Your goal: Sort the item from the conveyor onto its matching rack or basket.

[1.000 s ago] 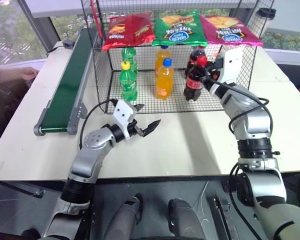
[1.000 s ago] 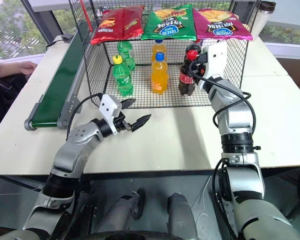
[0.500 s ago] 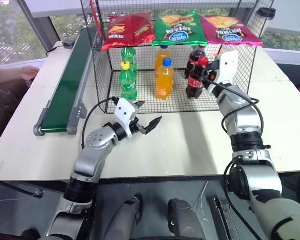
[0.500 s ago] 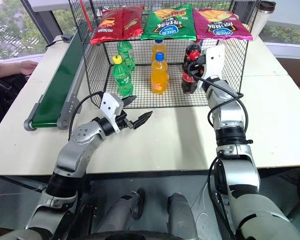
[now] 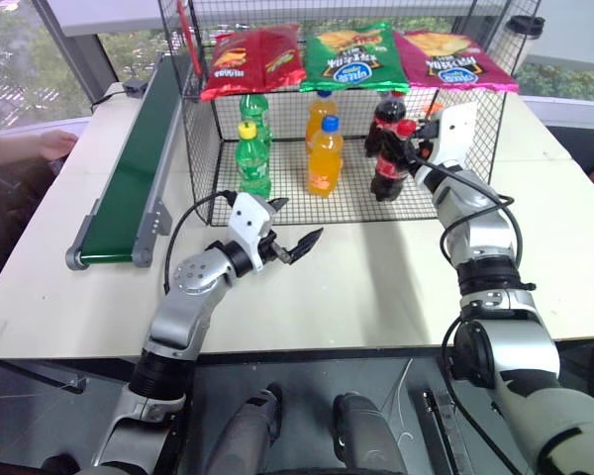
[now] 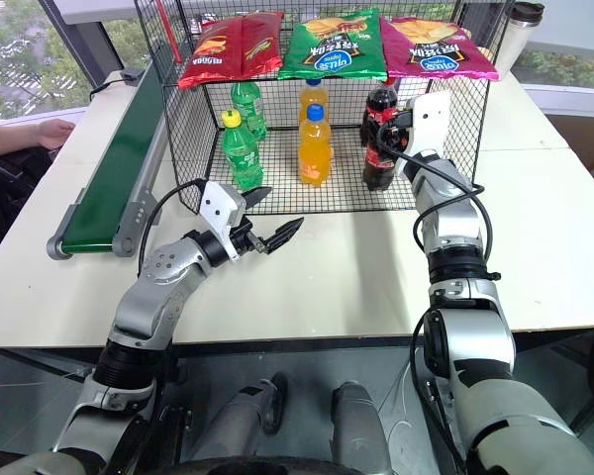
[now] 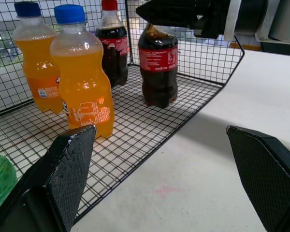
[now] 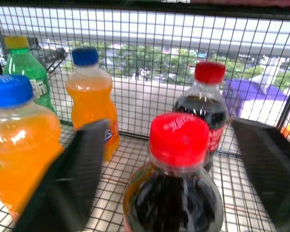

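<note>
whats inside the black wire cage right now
Six upright bottles stand on the cage floor: two green, two orange, two cola. The right tool, open, flanks the front cola. The rear bottles are partly covered by the front ones.

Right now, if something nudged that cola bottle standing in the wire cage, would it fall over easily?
Probably fairly easily. The cola bottle is tall and narrow and stands upright on the cage's wire grid floor, an uneven footing. It looks nearly full of dark liquid, so likely heavy for its size, which steadies it a little. If it fell, its round body would likely roll.
</note>
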`<action>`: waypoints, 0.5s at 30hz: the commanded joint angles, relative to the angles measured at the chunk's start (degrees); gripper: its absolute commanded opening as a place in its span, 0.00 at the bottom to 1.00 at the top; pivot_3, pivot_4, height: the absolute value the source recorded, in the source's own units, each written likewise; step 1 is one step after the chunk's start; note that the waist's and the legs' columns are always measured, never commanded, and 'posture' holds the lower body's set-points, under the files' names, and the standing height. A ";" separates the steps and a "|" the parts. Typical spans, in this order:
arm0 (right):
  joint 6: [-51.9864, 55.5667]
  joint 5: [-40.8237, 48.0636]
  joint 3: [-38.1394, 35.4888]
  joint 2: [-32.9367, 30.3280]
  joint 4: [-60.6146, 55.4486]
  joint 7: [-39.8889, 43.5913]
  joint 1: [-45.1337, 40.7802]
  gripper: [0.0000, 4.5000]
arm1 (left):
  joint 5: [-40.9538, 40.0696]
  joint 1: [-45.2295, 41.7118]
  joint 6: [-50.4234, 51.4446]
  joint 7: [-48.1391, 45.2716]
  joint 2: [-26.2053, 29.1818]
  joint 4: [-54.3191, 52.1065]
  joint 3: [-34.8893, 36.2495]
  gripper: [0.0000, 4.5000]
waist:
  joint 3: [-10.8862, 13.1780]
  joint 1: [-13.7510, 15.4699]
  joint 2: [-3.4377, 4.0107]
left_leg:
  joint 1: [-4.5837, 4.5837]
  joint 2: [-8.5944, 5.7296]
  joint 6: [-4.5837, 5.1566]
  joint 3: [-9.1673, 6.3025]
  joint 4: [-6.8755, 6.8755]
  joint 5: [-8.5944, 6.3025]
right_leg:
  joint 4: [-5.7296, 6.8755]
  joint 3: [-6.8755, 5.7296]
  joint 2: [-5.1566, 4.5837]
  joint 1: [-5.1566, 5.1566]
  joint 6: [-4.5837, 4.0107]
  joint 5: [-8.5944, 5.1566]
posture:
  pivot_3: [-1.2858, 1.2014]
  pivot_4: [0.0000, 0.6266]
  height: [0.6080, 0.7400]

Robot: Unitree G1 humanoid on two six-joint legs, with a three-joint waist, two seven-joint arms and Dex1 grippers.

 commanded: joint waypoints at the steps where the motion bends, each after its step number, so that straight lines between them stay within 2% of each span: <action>1: -0.20 0.04 -0.78 -0.75 -4.03 0.38 -1.01 0.99 | 0.29 -0.64 -1.02 0.12 0.22 -0.89 0.18 1.00 | 0.00 0.00 0.00 | 0.00 0.00 0.00 0.00 0.00 0.00 | 0.00 0.01 0.00 0.00 0.00 0.00 | 0.52 0.24 0.98; 6: 3.23 0.07 -0.49 -1.85 -9.90 1.33 1.93 0.99 | 0.42 -0.44 -1.17 0.19 0.49 -0.57 0.43 1.00 | 0.00 0.04 0.00 | 0.00 0.00 0.00 0.00 0.00 0.00 | 0.00 0.01 0.00 0.00 0.01 0.00 | 0.52 0.24 0.98; 12: 14.56 2.84 -1.10 -5.39 -27.15 4.27 11.87 0.99 | 0.77 -0.09 -1.45 1.05 1.06 0.10 1.21 1.00 | 0.00 0.29 0.00 | -0.01 -0.01 0.00 -0.01 0.01 0.00 | -0.01 0.02 -0.02 0.01 0.01 0.00 | 0.52 0.24 0.98; 15: 21.25 7.20 -3.52 -2.96 -33.49 2.39 16.84 0.99 | -1.47 1.39 -0.18 1.56 0.41 -0.57 2.74 1.00 | -0.02 -0.02 0.03 | 0.00 0.00 0.00 0.00 0.01 -0.01 | 0.00 0.04 -0.04 0.00 0.00 0.00 | 0.52 0.24 0.98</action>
